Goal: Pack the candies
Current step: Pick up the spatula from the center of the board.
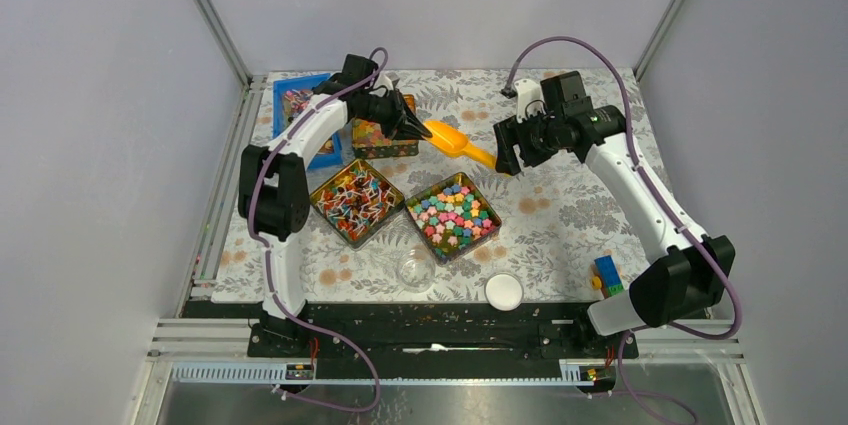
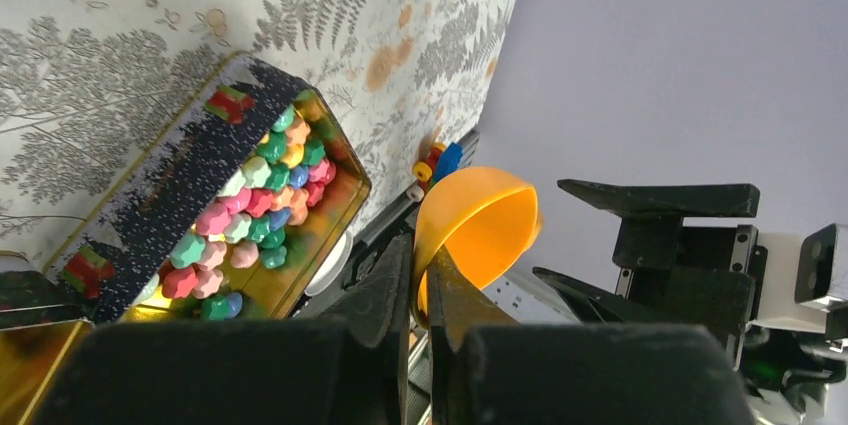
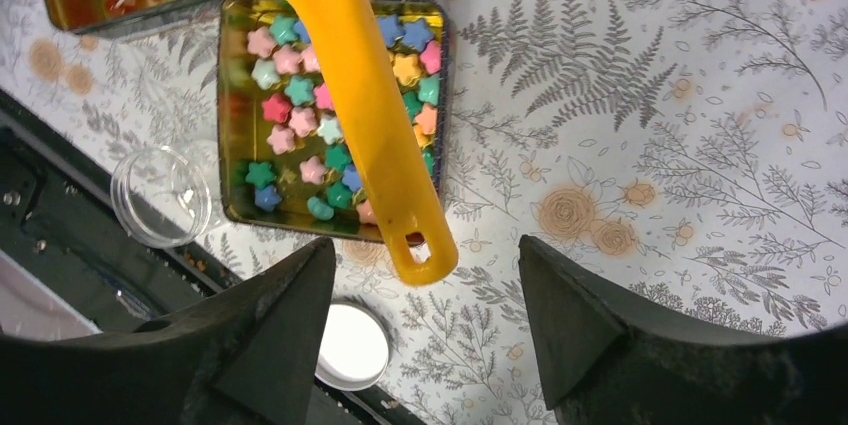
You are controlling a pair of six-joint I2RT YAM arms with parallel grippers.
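Nothing was packed: the candies (image 1: 455, 213) filled their tin (image 1: 424, 232), the jar (image 1: 415, 270) beside it empty (left gripper (image 1: 422, 129) pinched the scoop (image 1: 455, 142); right gripper (image 1: 506, 150) gaped).

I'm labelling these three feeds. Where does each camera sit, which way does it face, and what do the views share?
Top external: above and behind the bases, looking down on the table; the left arm and right arm show.
Left wrist: on the left arm, looking along the left claw, shut on the orange scoop; own fingers at bottom.
Right wrist: on the right arm, looking down past the open right claw, flanking the scoop's handle.
Shared: all three show the scoop and the tin of candies.
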